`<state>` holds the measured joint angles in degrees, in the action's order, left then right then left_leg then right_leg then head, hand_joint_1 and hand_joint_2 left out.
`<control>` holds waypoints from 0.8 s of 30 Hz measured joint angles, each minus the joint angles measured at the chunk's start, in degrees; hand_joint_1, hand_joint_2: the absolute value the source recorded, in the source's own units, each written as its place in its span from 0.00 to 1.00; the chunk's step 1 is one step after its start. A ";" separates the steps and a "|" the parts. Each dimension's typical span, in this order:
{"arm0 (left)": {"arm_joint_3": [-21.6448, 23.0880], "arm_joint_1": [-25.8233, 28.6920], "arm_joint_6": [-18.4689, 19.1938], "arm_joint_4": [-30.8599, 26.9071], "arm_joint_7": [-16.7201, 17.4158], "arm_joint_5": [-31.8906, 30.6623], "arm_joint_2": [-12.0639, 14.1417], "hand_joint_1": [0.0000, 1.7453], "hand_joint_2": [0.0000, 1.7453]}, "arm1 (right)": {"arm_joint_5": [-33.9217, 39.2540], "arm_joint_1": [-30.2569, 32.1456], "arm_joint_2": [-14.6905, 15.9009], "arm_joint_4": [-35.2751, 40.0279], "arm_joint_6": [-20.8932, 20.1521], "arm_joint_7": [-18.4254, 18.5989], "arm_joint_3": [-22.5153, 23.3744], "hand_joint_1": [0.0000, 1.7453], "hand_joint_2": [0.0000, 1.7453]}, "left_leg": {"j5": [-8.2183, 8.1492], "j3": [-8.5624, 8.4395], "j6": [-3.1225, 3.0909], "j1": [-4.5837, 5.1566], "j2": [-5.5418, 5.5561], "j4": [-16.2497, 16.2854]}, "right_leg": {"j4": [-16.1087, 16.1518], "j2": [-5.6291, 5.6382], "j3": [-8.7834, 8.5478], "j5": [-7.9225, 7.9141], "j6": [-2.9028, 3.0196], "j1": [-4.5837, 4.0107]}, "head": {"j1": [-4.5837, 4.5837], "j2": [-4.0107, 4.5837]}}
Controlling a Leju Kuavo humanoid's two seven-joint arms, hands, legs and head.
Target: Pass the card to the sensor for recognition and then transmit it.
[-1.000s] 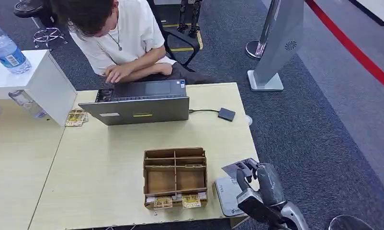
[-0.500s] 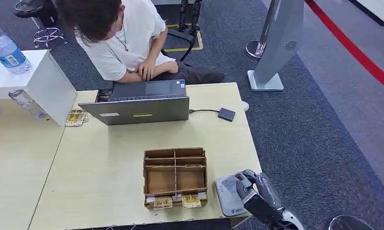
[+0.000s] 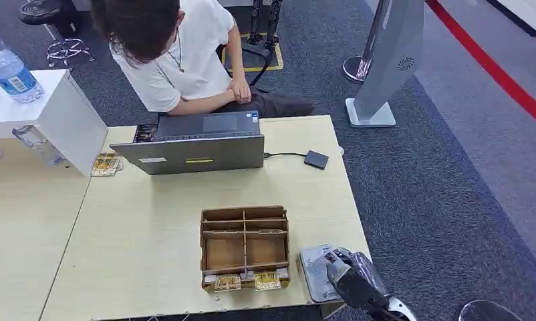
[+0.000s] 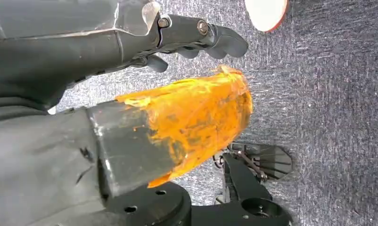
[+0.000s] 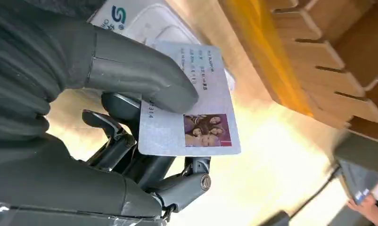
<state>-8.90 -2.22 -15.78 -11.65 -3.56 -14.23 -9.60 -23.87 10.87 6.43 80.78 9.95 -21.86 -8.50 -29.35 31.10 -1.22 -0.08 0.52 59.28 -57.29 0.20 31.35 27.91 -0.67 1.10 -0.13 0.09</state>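
The right hand [image 5: 130, 117] holds the card [image 5: 189, 108] pinched flat between the thick thumb on its printed face and the darker fingers [image 5: 130, 155] beneath. In the head view this right hand sits at the counter's near right corner, directly over the grey-white sensor [image 3: 317, 271], with the card lying low above the pad; whether it touches cannot be told.

The step in hand looks like the reading itself. To do it well, I would keep the card level and parallel to the pad, centred over its marked face rather than hanging off the edge toward the floor, and hold it quiet until recognition is likely complete — a tilted or drifting card may not register. The pinch should stay firm but the thumb need not shift (it covers only part of the text, not the photo end).

Just beside the hand, toward the robot's left, stands the wooden divided box [image 3: 244, 246] with small packets [image 3: 247, 281] along its near row; the card should clear its wall when lifted away. Farther off are the laptop [image 3: 197, 146] and the seated person [image 3: 185, 57] — probably the one to receive the card.

The left hand [image 4: 196, 35] hangs over the carpet with its fingers open and extended, holding nothing.
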 joint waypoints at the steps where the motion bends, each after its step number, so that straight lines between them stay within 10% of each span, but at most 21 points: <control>1: -0.02 -0.01 0.00 0.00 0.00 -0.07 0.00 0.00 0.00 | 0.02 -0.26 -0.02 -0.61 -0.24 0.00 0.00 1.00 1.00 | 0.00 0.00 0.00 0.00 0.00 0.00 | 0.00 0.00 0.00 0.00 0.00 0.00 | 0.02 0.00; 24: -0.72 -0.01 1.03 0.02 0.00 -0.26 -0.92 0.00 0.00 | -16.89 -3.76 -0.02 -6.25 12.28 7.12 -0.18 1.00 1.00 | 0.00 -0.07 0.00 0.00 0.00 0.00 | 0.01 0.00 -0.07 -0.02 -0.03 0.00 | 0.02 0.00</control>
<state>-9.62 -2.22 -14.75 -11.63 -3.56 -14.49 -10.51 -40.76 7.11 6.40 74.53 22.22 -14.73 -8.68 -29.35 31.04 -1.23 -0.07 0.52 59.28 -57.28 0.20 31.28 27.89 -0.70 1.10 -0.11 0.09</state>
